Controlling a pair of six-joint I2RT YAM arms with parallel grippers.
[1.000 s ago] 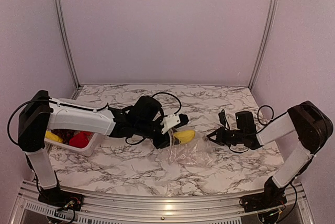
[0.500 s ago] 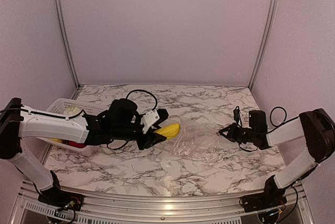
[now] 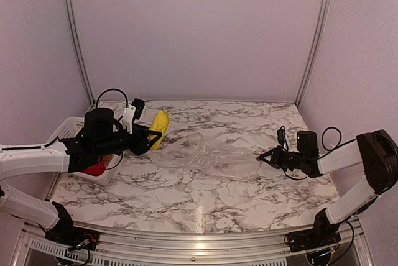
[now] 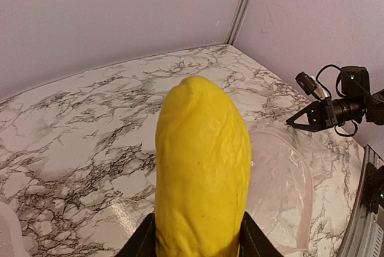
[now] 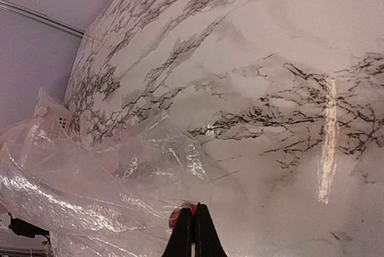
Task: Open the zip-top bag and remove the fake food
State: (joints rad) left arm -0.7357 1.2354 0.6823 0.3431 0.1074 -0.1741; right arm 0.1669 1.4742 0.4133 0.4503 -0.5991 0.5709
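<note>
The zip-top bag (image 3: pixel 208 157) lies clear and crinkled across the middle of the marble table. My right gripper (image 3: pixel 264 156) is shut on the bag's right edge, low over the table. In the right wrist view the closed right gripper (image 5: pixel 193 224) pinches the bag (image 5: pixel 90 185) beside a small red spot (image 5: pixel 182 215). My left gripper (image 3: pixel 146 138) is shut on a long yellow piece of fake food (image 3: pixel 160 128), held in the air left of the bag. That yellow piece (image 4: pixel 203 167) fills the left wrist view, and the left gripper (image 4: pixel 198 242) clamps its base.
A white mesh basket (image 3: pixel 65 130) stands at the table's left edge, with a red piece (image 3: pixel 94 168) inside it, partly hidden by my left arm. The basket's corner (image 5: pixel 51 113) shows behind the bag. Pink walls with metal posts close in the back and sides.
My left arm has swung left and back, carrying the yellow piece out of the bag toward the basket. The bag now lies flatter and stretched out. My right gripper has shifted right, still pinching it.
</note>
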